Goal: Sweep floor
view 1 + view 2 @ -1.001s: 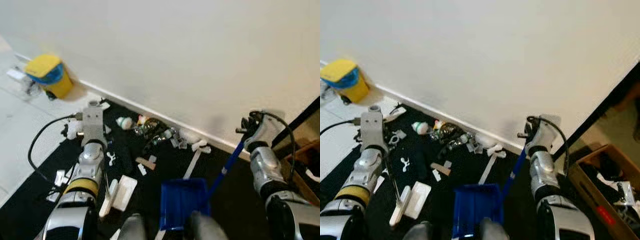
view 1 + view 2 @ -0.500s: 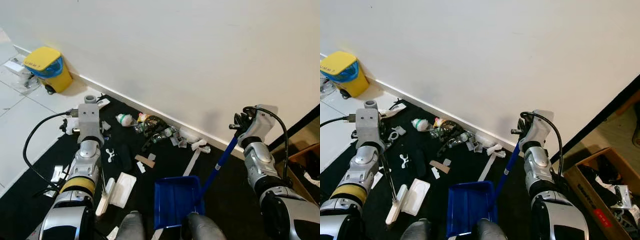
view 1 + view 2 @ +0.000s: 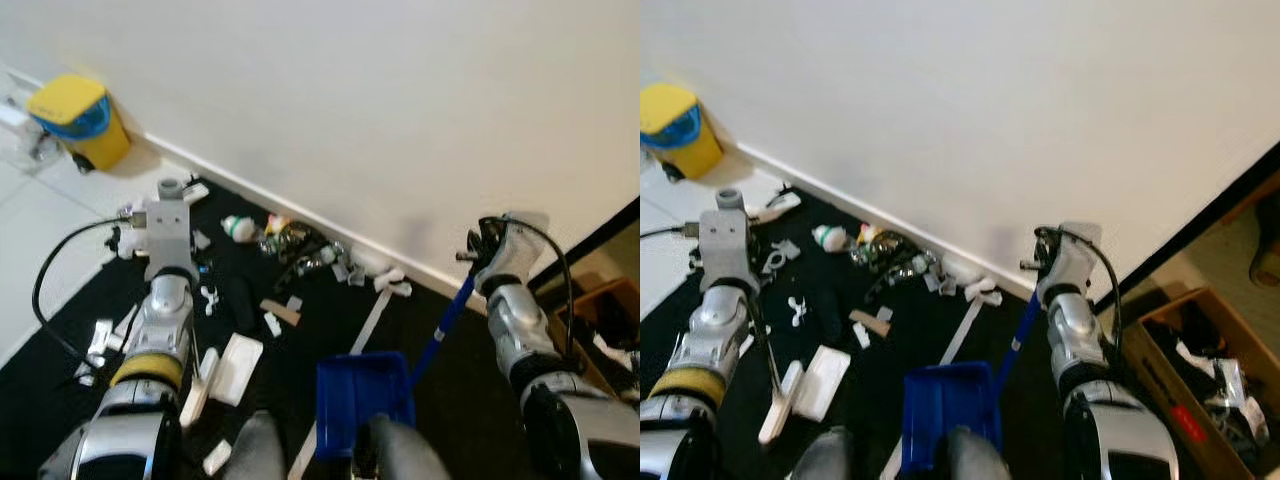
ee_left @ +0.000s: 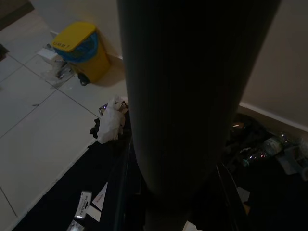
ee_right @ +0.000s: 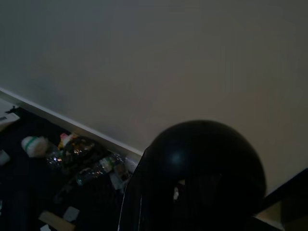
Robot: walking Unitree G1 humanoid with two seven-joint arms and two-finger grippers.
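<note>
We hold the blue dustpan [image 3: 365,403] by its long handle in our right gripper [image 3: 487,250], clamped shut. Our left gripper [image 3: 165,262] grips the brush [image 3: 197,385], left of the dustpan. Litter pile [image 3: 300,250] beyond the dustpan.

Both eye views are soft with blur, so the small pieces in the heap of mixed litter [image 3: 305,250] along the white skirting cannot be told apart. The robot's grey feet cover the near edge of the blue plastic dustpan [image 3: 363,402]. The open brown cardboard box [image 3: 1200,375] is cut by the picture's edge, its contents unreadable
</note>
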